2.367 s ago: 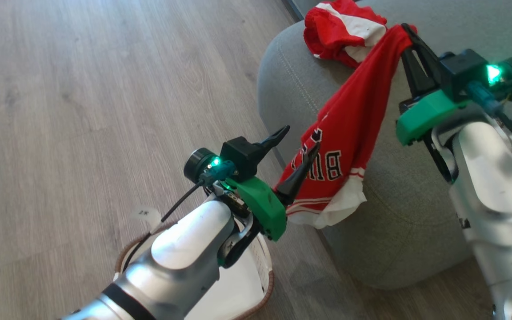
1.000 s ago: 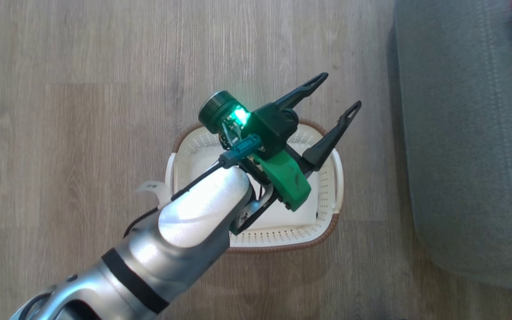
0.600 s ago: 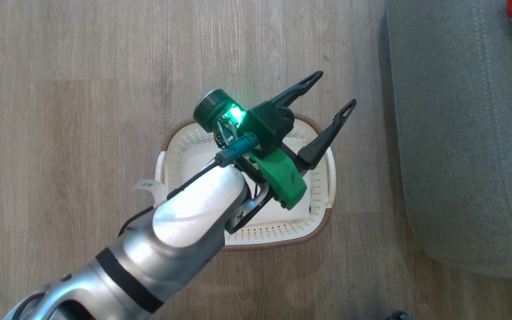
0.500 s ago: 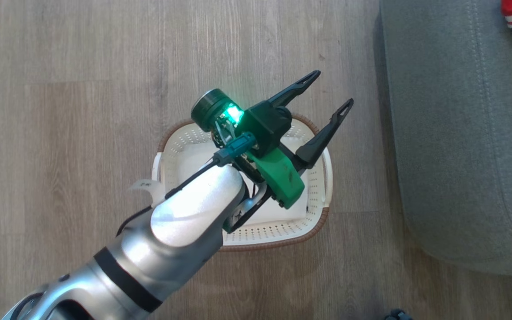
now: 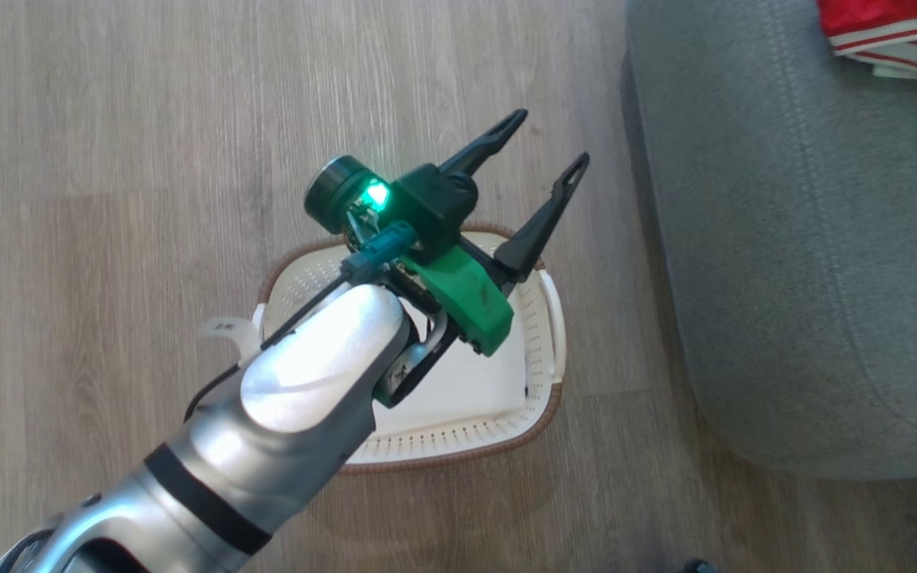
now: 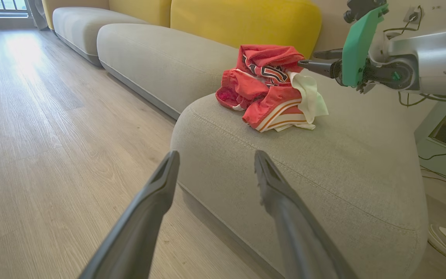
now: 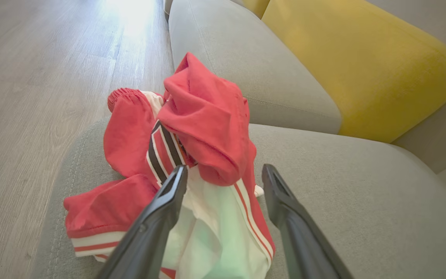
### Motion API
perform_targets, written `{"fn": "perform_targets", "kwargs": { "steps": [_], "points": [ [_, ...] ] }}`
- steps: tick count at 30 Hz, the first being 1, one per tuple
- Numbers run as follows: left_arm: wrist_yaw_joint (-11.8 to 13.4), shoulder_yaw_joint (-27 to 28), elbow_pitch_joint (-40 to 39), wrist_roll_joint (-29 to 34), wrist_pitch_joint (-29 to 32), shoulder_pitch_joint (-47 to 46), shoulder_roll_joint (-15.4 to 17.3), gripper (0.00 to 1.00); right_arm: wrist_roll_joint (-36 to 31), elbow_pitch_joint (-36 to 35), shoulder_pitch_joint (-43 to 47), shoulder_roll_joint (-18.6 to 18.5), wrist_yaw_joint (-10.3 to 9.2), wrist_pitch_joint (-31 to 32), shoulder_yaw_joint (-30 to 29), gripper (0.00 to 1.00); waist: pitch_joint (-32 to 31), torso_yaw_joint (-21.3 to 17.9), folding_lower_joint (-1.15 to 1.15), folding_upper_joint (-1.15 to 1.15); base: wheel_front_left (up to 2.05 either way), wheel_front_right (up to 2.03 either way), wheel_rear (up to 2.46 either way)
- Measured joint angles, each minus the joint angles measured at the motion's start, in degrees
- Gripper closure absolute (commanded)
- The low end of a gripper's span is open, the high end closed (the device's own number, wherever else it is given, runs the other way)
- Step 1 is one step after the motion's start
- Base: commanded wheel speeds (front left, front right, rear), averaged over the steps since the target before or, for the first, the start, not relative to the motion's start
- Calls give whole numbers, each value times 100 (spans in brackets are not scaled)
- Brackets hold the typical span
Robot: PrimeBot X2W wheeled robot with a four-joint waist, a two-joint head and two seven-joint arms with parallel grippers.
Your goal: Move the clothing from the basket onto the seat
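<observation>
Since hanging from the right tool [image 7: 225, 170], the clothing [image 7: 192, 128] now lies heaped on the seat [image 7: 343, 193], that tool released, the left tool [image 5: 550, 137] spread empty above the basket [image 5: 458, 454]; probably light, limp fabric, best pinched at a raised fold.

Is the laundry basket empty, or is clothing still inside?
Empty, as far as visible: the basket shows a bare white floor, though the left forearm hides part. The red clothing lies heaped on the grey sofa.
</observation>
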Motion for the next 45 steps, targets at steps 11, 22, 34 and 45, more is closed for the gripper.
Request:
{"fn": "perform_targets", "kwargs": {
  "steps": [11,22,34,45],
  "points": [
    [280,557,16,-261,-65,485,170,0,827,-355,138,405,0,-19,1104,0,-695,-116,0,0,0,0,0],
    [711,1556,-202,-386,-71,1528,396,0,2175,-1202,975,575,0,-26,2126,0,-1487,138,0,0,0,0,0],
    [1078,2464,-653,-77,-71,2835,584,0,2965,-2813,2800,1227,0,-26,2260,0,-2101,563,0,0,0,0,0],
    [1215,3121,-1143,59,-70,4014,689,0,3288,-4424,4636,1624,0,-26,2577,0,-2267,684,0,0,0,0,0]
  ]
}}
